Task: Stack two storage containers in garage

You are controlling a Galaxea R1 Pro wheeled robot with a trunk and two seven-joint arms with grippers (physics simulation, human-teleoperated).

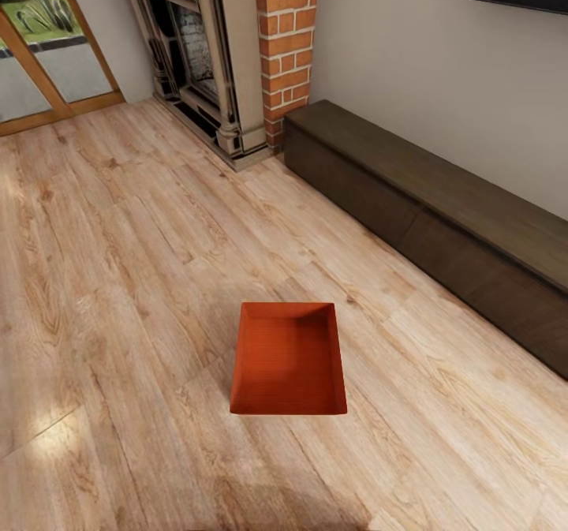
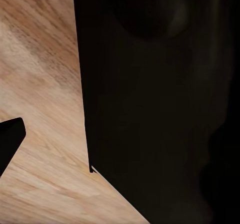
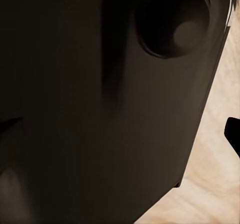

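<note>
On wood-plank floor (image 1: 118, 278), orange-red lidless container (image 1: 289, 361)

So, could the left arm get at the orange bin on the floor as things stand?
Probably yes. The orange bin sits open and unobstructed on the wood floor, but no arm is over it; the left wrist view shows mostly dark robot body, suggesting the arm is tucked in.

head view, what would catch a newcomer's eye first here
An orange-red storage container sits open and empty on the light wood-plank floor, low in the middle of the view. Beyond it stand a red-brick fireplace and a long dark low cabinet along the wall.
</note>
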